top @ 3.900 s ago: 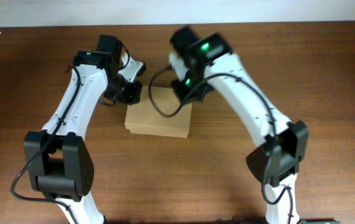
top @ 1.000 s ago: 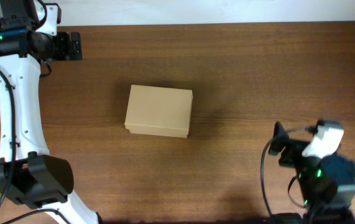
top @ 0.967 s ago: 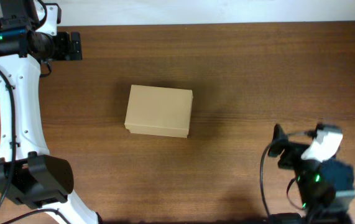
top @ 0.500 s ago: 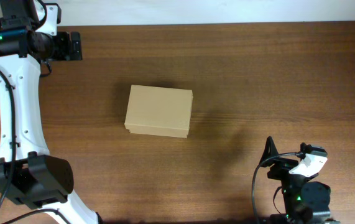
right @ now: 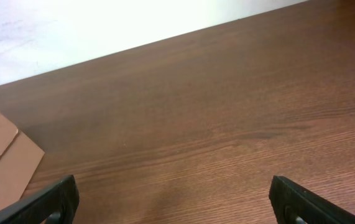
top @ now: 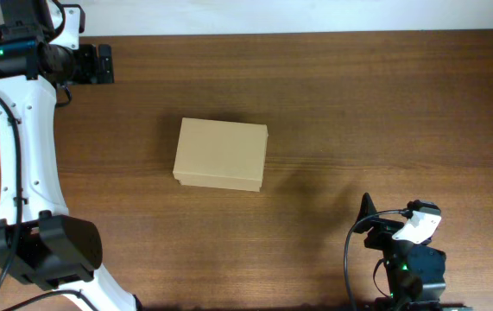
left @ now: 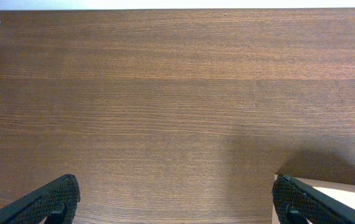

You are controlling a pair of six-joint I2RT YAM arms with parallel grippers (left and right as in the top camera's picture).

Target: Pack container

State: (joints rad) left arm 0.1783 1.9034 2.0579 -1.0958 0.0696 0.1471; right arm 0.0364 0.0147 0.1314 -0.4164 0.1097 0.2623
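The container [top: 220,154], a plain tan cardboard box, lies flat in the middle of the table with its lid down. My left gripper [top: 106,63] is at the far left corner, well away from it, open and empty. In the left wrist view its fingers [left: 51,199] stand wide apart over bare wood, and a corner of the container [left: 348,194] shows at the lower right. My right gripper [right: 178,208] is open and empty, with an edge of the container [right: 0,160] far off at the left. Overhead, the right arm [top: 406,250] sits folded at the near right edge.
The dark wooden table [top: 358,104] ends at a white strip [top: 315,13] along its far side. The left arm's white links [top: 22,147] run down the left side.
Both grippers were at the container earlier and have drawn away. Over the last second the right arm shifted a little at the near edge. The left arm and the container stayed still.
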